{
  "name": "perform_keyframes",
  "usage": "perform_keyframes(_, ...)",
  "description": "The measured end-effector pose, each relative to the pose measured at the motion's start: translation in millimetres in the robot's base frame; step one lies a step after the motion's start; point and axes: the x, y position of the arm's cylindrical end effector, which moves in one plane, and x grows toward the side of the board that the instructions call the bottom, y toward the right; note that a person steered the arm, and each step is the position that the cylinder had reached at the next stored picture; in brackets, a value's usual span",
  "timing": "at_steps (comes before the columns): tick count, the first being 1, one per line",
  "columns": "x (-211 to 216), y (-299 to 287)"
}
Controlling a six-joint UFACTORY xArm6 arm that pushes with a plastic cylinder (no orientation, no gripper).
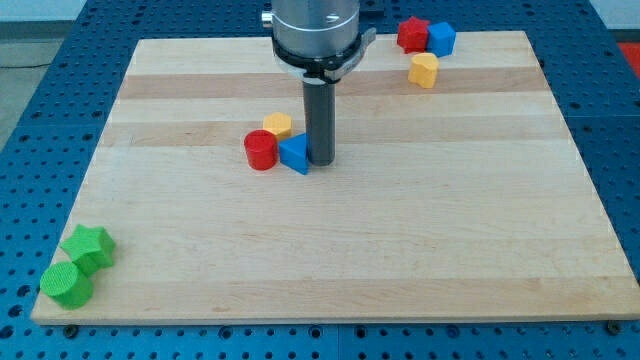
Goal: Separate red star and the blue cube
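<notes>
The red star (411, 33) sits at the view's top right of the wooden board (400, 250), touching the blue cube (441, 39) on its right. My tip (321, 160) is near the board's middle, far to the lower left of that pair, right beside a blue triangular block (295, 153).
A red cylinder (261, 150) and a small yellow block (278, 126) cluster with the blue triangular block. A yellow block (424, 70) lies just below the red star and blue cube. A green star (88, 246) and green cylinder (67, 284) sit at the bottom left corner.
</notes>
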Motion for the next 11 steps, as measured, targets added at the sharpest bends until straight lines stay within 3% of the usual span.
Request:
perform_keyframes(2, 20, 0)
perform_keyframes(3, 7, 57)
perform_keyframes(4, -43, 132)
perform_keyframes(6, -183, 275)
perform_keyframes(7, -239, 272)
perform_keyframes(8, -240, 260)
perform_keyframes(10, -238, 150)
perform_keyframes(11, -211, 140)
